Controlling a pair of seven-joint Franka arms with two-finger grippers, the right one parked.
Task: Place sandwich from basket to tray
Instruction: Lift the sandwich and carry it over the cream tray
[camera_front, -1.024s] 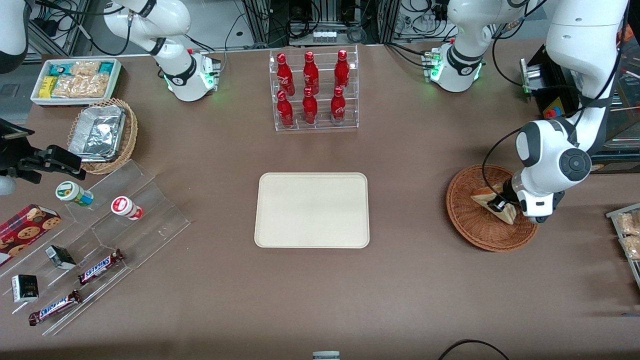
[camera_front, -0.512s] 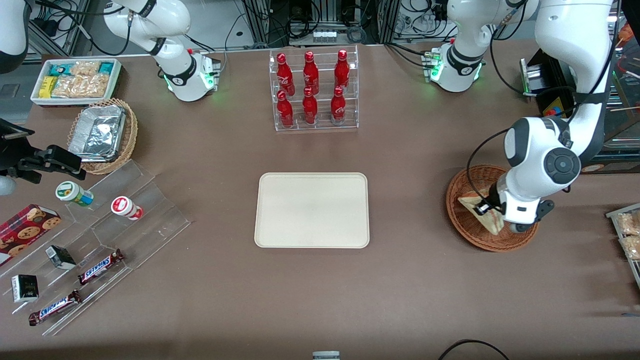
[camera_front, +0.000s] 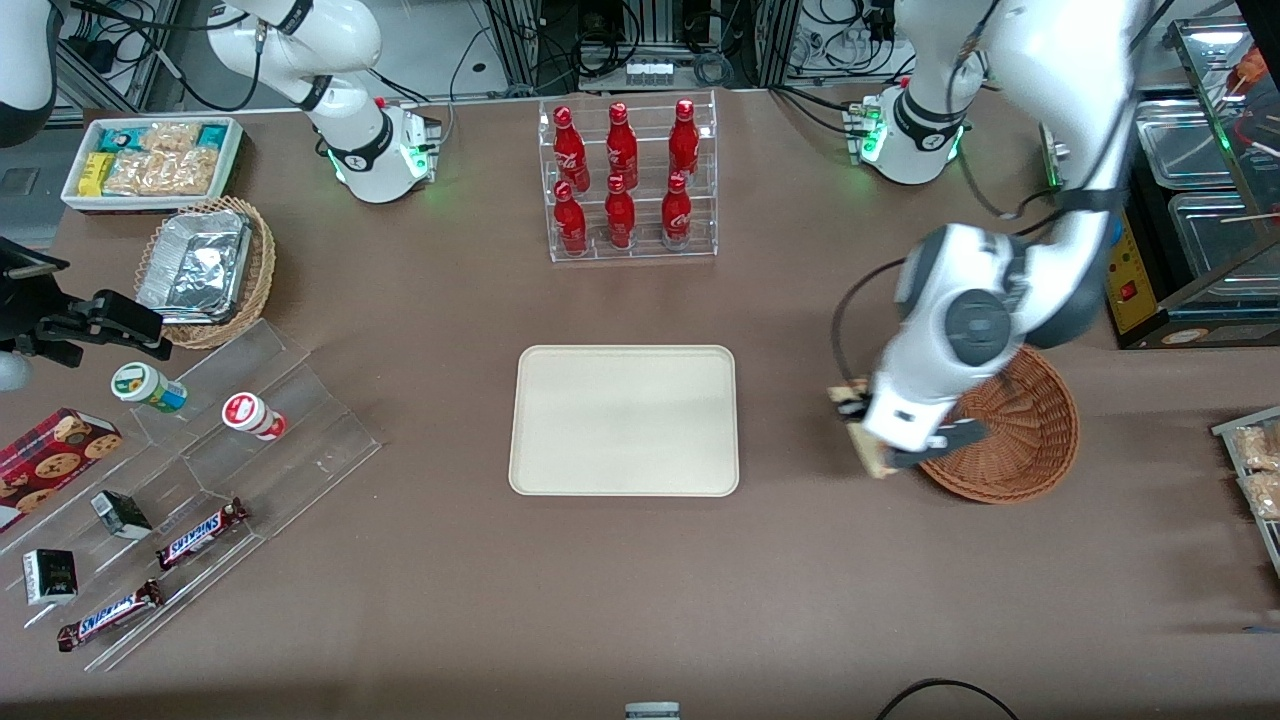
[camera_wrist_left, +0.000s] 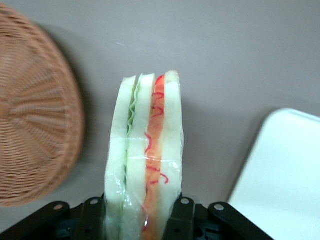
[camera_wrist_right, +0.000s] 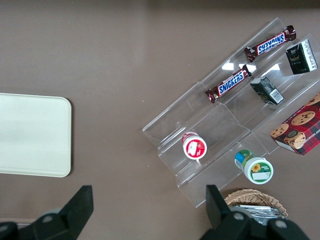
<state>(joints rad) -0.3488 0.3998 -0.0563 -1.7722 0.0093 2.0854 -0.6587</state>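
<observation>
Hand (camera_front: 868, 440) positioned above tabletop (camera_front: 800, 580), between tray (camera_front: 624, 420) and basket (camera_front: 1010, 430) — just beside basket rim. Sandwich (camera_wrist_left: 145, 155) clamped upright between fingers (camera_wrist_left: 182, 220), clear of basket, not yet over tray — tray lies toward parked arm's end.

The gripper (camera_front: 868, 440) is closed on the sandwich (camera_wrist_left: 146, 155) and hangs above bare table between the basket (camera_front: 1020, 440) and the tray (camera_front: 624, 420). Nothing stands on the table between the gripper and the tray. The tray's surface is bare. The bottle rack (camera_front: 628, 180) stands farther from the front camera, well apart from this strip.
</observation>
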